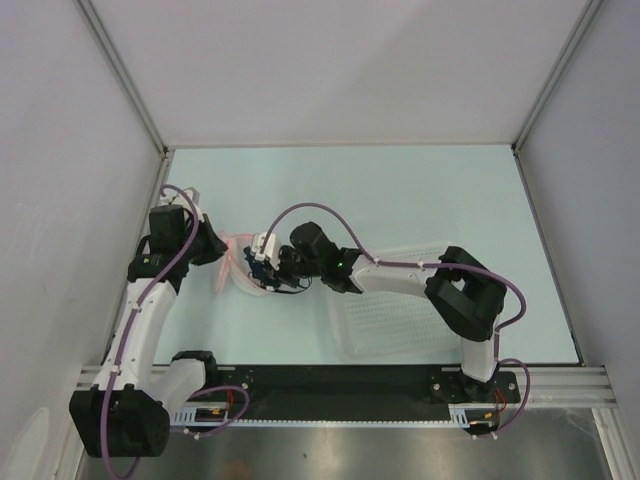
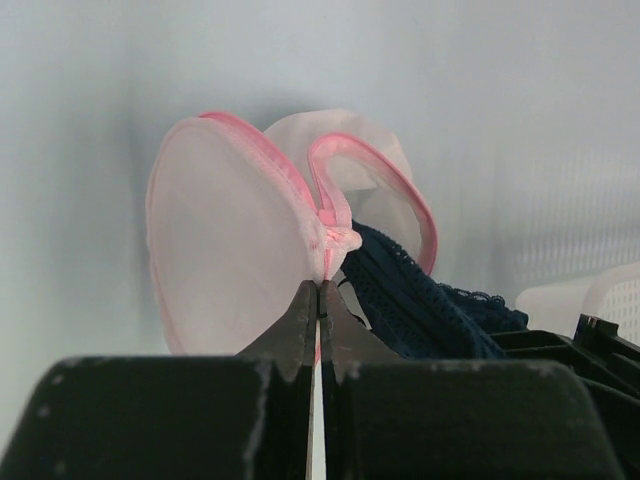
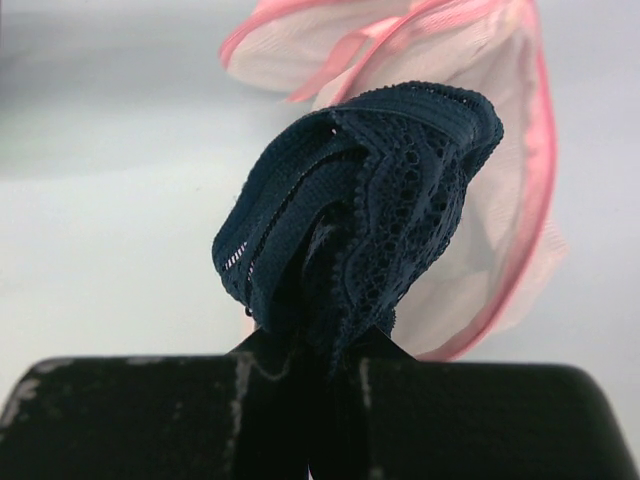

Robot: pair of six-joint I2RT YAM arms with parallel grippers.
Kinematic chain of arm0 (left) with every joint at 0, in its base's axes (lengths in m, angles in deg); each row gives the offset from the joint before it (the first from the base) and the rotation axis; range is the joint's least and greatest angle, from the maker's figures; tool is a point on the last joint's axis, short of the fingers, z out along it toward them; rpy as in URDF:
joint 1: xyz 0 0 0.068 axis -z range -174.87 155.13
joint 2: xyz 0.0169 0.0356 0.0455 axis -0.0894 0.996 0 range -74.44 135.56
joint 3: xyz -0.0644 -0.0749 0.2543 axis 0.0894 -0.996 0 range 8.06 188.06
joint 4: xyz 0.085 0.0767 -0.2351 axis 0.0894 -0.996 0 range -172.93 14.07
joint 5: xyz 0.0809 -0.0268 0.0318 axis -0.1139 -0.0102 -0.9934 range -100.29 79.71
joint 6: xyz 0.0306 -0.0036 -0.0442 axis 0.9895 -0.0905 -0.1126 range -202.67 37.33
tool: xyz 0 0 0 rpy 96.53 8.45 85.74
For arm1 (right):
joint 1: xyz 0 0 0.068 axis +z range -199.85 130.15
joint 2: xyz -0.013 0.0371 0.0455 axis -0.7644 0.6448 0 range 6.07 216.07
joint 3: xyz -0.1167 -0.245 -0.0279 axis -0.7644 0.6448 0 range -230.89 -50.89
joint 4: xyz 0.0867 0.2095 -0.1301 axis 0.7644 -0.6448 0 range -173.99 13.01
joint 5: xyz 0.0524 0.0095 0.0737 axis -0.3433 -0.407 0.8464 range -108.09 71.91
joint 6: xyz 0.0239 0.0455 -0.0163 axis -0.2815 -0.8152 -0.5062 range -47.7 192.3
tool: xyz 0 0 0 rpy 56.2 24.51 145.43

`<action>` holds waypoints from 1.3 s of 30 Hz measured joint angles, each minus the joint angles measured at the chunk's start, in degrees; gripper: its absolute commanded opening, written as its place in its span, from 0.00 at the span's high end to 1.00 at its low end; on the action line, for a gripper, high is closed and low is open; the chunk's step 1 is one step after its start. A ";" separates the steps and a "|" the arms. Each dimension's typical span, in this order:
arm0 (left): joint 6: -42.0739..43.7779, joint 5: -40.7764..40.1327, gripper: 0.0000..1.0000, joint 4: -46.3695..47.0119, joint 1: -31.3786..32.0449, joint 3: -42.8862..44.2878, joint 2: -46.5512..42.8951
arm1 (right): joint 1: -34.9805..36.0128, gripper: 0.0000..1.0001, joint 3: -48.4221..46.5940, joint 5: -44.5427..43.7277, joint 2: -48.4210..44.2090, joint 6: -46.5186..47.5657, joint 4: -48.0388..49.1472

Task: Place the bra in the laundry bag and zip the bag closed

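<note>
The laundry bag (image 2: 230,250) is a white mesh clamshell with pink trim, standing open. My left gripper (image 2: 319,290) is shut on its pink rim where the two halves join. The bra (image 3: 370,200), dark navy lace, is bunched up in my right gripper (image 3: 325,340), which is shut on it. It hangs right at the bag's open mouth, with the laundry bag (image 3: 500,200) just behind it. In the left wrist view the bra (image 2: 420,300) pokes out of the opening on the right. From above, the laundry bag (image 1: 232,272) sits between the left gripper (image 1: 224,252) and the right gripper (image 1: 264,264).
A white perforated plastic basket (image 1: 390,320) lies under the right arm, near the front edge. Its corner shows as the basket (image 2: 600,295) in the left wrist view. The pale green table (image 1: 400,190) is walled in by white panels on three sides.
</note>
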 measured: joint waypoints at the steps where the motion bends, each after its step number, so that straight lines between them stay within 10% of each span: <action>1: -0.02 -0.02 1.00 -0.13 0.00 0.00 0.00 | 0.00 1.00 -0.26 0.50 0.02 -0.02 -0.94; 13: -1.77 7.26 1.00 1.95 1.66 -2.01 -5.38 | 0.22 1.00 -15.76 -2.97 12.13 -6.38 -8.09; 31: -12.41 6.88 1.00 -2.49 1.77 -6.40 -9.44 | 3.21 1.00 -28.52 -45.75 17.29 -27.30 -25.27; 39: -15.67 14.32 1.00 -1.44 1.81 -8.24 -10.36 | 3.80 1.00 -39.82 -50.80 20.94 -44.59 -39.60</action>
